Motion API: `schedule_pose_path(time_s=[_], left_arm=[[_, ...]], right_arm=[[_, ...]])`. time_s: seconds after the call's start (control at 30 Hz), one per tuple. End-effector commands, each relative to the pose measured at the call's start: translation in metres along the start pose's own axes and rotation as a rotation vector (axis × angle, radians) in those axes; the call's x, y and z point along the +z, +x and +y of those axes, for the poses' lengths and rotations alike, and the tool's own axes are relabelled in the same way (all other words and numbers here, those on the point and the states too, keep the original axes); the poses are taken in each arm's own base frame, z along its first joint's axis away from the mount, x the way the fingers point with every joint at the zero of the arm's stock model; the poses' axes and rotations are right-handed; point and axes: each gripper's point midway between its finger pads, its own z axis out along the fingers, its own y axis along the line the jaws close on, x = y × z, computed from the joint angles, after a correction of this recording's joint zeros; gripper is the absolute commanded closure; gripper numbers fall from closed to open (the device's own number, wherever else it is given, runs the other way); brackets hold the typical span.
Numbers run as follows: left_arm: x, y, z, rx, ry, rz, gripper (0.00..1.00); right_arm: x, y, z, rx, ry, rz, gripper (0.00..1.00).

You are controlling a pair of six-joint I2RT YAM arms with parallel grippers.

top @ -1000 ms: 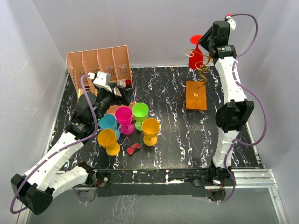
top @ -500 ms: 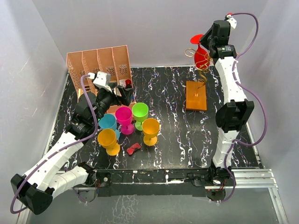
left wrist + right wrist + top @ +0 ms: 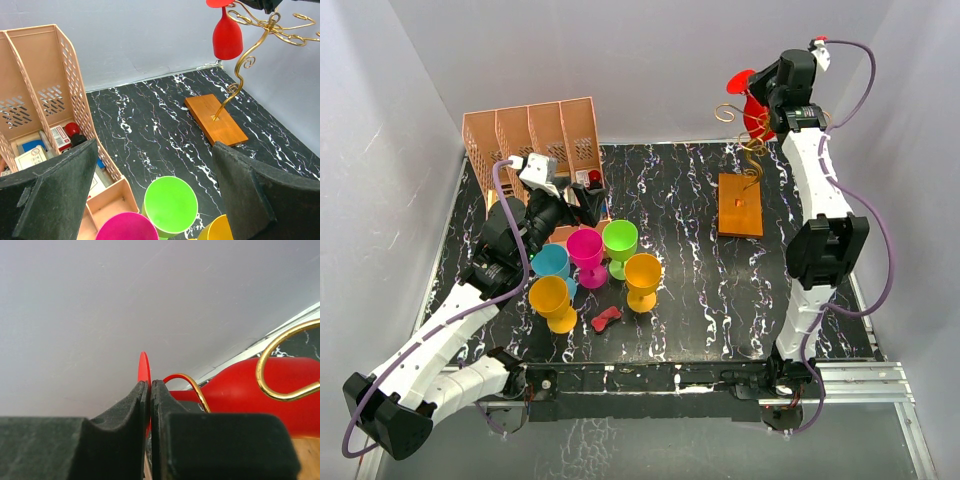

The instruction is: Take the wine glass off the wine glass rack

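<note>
Black, white-veined table [image 3: 700,290] under plain grey walls: the wine glass rack [image 3: 216,120] stands at the far right, and the red wine glass [image 3: 227,37] hangs bowl-down among its curled gold arms. Right gripper [image 3: 149,405] is clenched on the glass's thin round foot. Left gripper [image 3: 585,205] hangs with jaws spread wide over the coloured cups [image 3: 620,240], just beside the pink file organiser [image 3: 520,135] at the far left
</note>
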Motion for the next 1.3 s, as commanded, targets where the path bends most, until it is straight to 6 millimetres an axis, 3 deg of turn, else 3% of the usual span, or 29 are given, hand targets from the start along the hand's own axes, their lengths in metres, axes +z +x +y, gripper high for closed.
schedule_pose_path(time_s=[0.0, 0.53, 1.0, 1.1, 1.27], left_arm=[[-0.001, -0.009, -0.004, 0.013, 0.020, -0.039, 0.05], [0.000, -0.008, -0.004, 0.013, 0.022, -0.035, 0.05], [0.001, -0.007, -0.005, 0.013, 0.026, -0.031, 0.05], [0.001, -0.007, -0.005, 0.011, 0.026, -0.032, 0.05], [0.001, -0.006, -0.006, 0.012, 0.031, -0.028, 0.05]], right_arm=[[-0.028, -0.045, 0.049, 0.115, -0.191, -0.119, 0.92], [-0.030, -0.071, 0.016, 0.296, -0.152, -0.122, 0.92], [-0.070, -0.059, 0.025, 0.284, -0.194, -0.047, 0.92], [-0.086, -0.059, 0.034, 0.294, -0.233, -0.031, 0.92], [-0.092, -0.053, 0.050, 0.304, -0.314, 0.027, 0.92]])
